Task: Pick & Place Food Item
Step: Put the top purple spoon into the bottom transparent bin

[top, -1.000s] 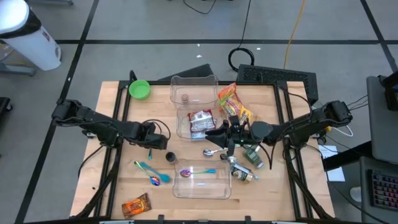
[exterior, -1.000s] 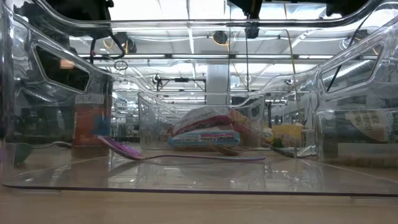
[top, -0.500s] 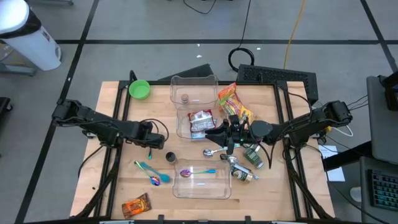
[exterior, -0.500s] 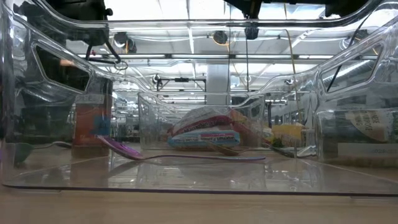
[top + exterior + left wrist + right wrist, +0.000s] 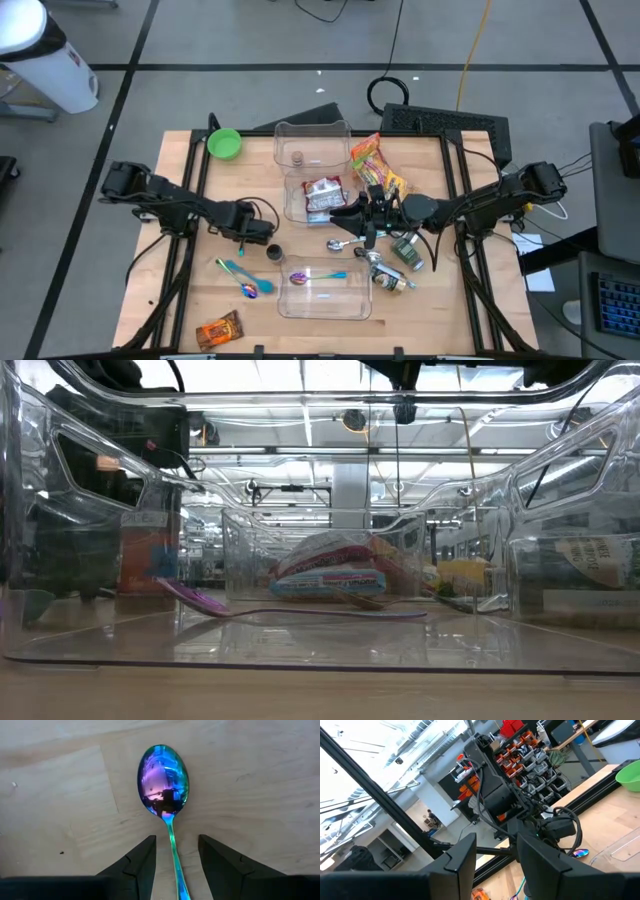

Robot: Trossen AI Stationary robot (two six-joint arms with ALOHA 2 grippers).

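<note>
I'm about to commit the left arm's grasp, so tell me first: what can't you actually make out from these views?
- Iridescent spoon: left wrist view cuts its handle off at the frame's edge, between the open left gripper fingers.
- Small item in the far clear bin: too small in the high view to identify.
- Low view: the near clear bin's walls blur everything behind.
- Right gripper: holds nothing visible.

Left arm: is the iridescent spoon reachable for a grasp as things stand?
Probably yes. The left end effector is open, its fingers straddling the handle of the iridescent spoon on bare wood, with nothing between them.
</note>
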